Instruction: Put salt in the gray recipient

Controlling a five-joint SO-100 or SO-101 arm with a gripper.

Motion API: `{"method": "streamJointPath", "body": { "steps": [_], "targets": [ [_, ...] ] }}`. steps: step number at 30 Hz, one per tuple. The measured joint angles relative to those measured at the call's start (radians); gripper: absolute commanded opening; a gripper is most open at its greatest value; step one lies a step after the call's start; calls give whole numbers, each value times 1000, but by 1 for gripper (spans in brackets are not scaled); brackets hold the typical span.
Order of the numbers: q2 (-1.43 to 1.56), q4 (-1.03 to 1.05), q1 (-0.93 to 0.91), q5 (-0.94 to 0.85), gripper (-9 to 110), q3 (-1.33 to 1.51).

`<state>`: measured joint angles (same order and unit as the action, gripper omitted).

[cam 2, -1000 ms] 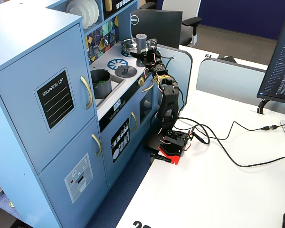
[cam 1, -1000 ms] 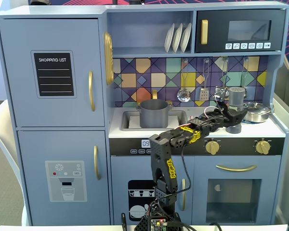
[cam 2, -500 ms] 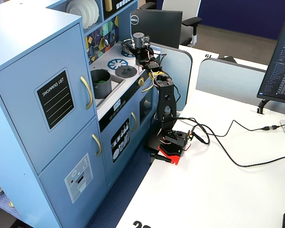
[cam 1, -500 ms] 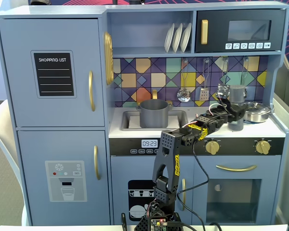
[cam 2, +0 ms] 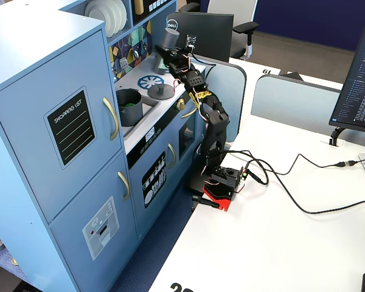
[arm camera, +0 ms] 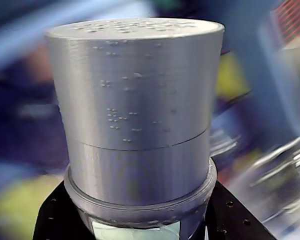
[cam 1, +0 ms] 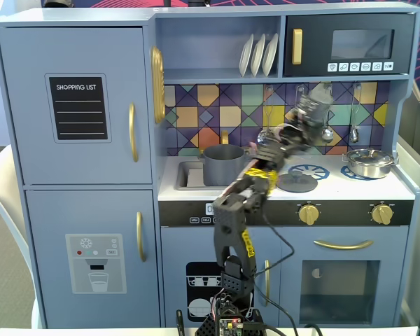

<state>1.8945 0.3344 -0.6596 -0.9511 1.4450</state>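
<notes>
The jaws are clamped on the salt (arm camera: 135, 115), low on its body just under the wider cap, so the gripper (cam 1: 302, 124) carries it tilted in the air. Taking the stove (cam 1: 350, 183) as landmark: the toy kitchen (cam 1: 77, 161) surrounds it; the gray pot (cam 1: 222, 164) sits in the sink to its left in a fixed view, well apart from the shaker; the flat lid (cam 1: 297, 183) lies on it; the salt hangs above it. The shaker looks light, rigid and smooth, so a grip low under the cap's rim seems safest against slipping.
</notes>
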Motion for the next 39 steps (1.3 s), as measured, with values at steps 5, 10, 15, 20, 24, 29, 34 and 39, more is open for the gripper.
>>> {"method": "streamJointPath", "body": {
  "steps": [5,10,15,20,24,29,34,39],
  "targets": [
    [222,229,261,311,0,66],
    [259,446,505,680,0,44],
    [212,515,629,1005,0,-35],
    [140,515,667,1253,0,-106],
    [101,489,676,1457,0,-132],
    [71,397,706,1629,0,-161],
    [52,336,696,1718,0,-175],
    [-26,511,699,1810,0,-302]
  ]
}}
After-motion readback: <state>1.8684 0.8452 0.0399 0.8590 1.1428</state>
